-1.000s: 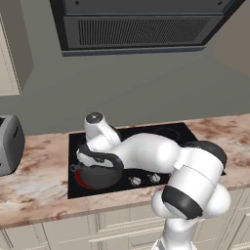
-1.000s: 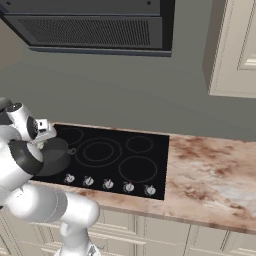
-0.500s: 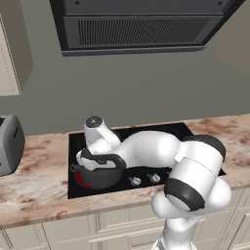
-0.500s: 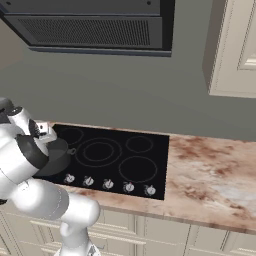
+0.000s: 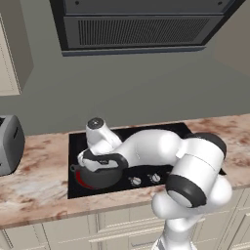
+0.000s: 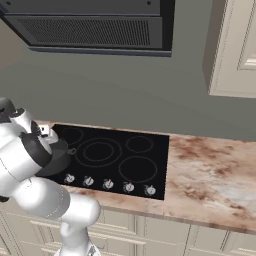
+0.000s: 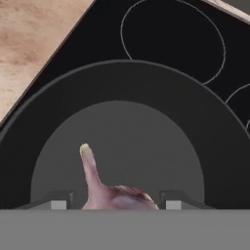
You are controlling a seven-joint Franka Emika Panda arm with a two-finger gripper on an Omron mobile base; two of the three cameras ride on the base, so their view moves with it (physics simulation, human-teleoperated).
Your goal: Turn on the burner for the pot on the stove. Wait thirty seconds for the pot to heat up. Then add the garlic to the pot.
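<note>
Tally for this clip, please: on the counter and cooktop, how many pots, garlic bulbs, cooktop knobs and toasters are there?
pot: 1
garlic bulb: 1, seen in the hand view over the pot, between the jaws
cooktop knobs: 5, in a row along the front edge of the stove
toaster: 1, on the counter left of the stove
Total: 8

The white arm bends low and forward from its base, elbow bulging high, forearm reaching left in the left base view. The wrist turns down, and the gripper [image 5: 100, 163] points straight down. From the right base view the arm folds tight at the left edge, hand tucked behind the dark elbow joint. On the hand view the gripper [image 7: 111, 201] shows both fingertips [image 7: 59, 202] just peeking up, standing apart.
</note>
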